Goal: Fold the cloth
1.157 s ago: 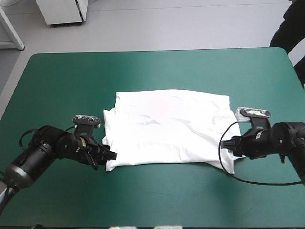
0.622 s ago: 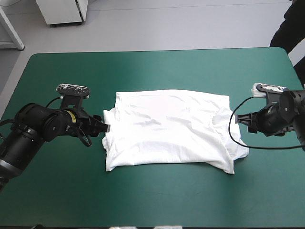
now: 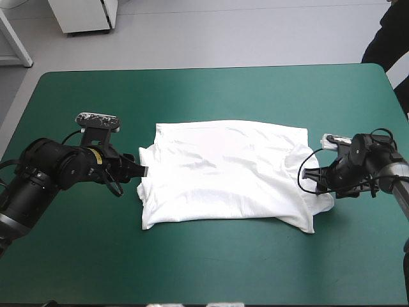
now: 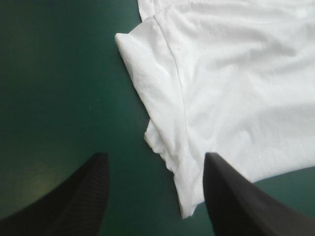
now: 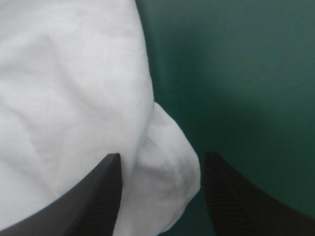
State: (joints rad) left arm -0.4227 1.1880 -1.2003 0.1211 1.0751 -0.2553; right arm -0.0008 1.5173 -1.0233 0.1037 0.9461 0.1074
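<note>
The white T-shirt (image 3: 223, 173) lies spread in a wide folded rectangle at the middle of the table, with a sleeve fold at each side. My left gripper (image 3: 142, 171) hovers high at the shirt's left edge, open. In the left wrist view the left gripper (image 4: 155, 156) has the sleeve's hem (image 4: 167, 147) below its fingers, on the teal-green cover. My right gripper (image 3: 311, 179) is open at the shirt's right edge. In the right wrist view the right gripper (image 5: 162, 156) straddles a rounded fold of the T-shirt (image 5: 170, 157).
The teal-green cover (image 3: 211, 268) runs in wide bands around the shirt, toward the near edge and both side edges. A white cabinet (image 3: 83, 14) stands on the floor beyond the far left corner.
The left arm moved from the shirt's near left corner up to its left sleeve, then held still. The right arm drew back, then came in low to the right sleeve fold.
</note>
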